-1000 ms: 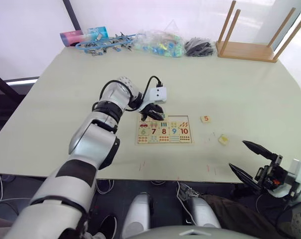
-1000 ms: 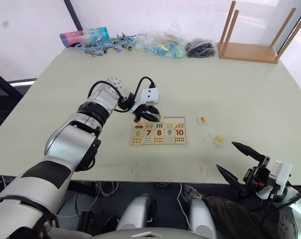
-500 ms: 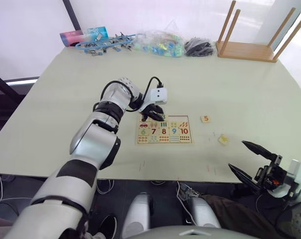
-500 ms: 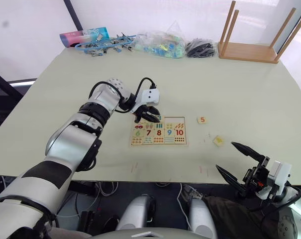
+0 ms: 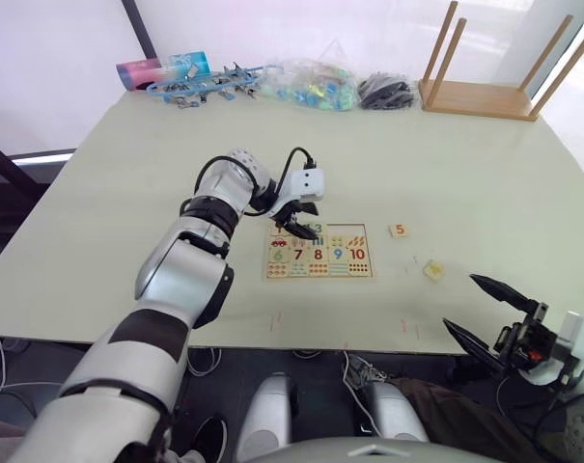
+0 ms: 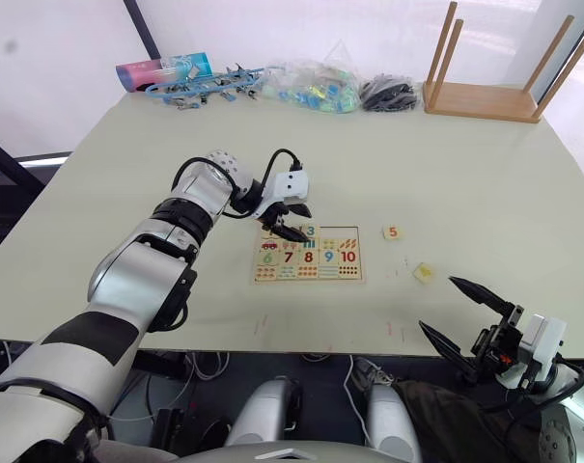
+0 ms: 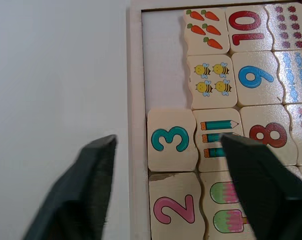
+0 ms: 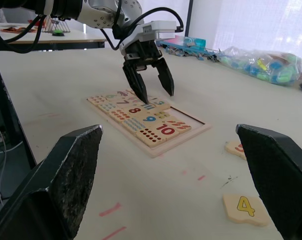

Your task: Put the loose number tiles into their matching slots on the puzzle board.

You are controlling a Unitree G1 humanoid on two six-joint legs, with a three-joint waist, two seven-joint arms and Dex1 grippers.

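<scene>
- The puzzle board (image 5: 319, 253) lies flat on the table (image 5: 465, 174) and serves as the landmark here; the left gripper (image 5: 301, 224) hangs above the board's top-left part, jaws apart and empty, straddling the green 3 tile (image 7: 171, 139)
- That 3 tile sits in the board's top row beside the pink 2 tile (image 7: 174, 208); its outer edge seems to ride over the board's frame, so it may not be fully seated; two slots (image 7: 165, 55) beyond it are bare
- To the right of the board lie the orange 5 tile (image 5: 400, 231) and the yellow 4 tile (image 8: 245, 207), both well apart from it; the 4 is skewed
- The right gripper (image 5: 494, 313) waits right of the board, over the table close to its near edge, jaws wide apart, holding nothing
- Risks, as I judge them: a descending finger could catch the proud 3 and lever it out or shove the 2; nudging the light board would shift every slot; the thin, flat 4 and 5 could skid away under closing fingers
</scene>
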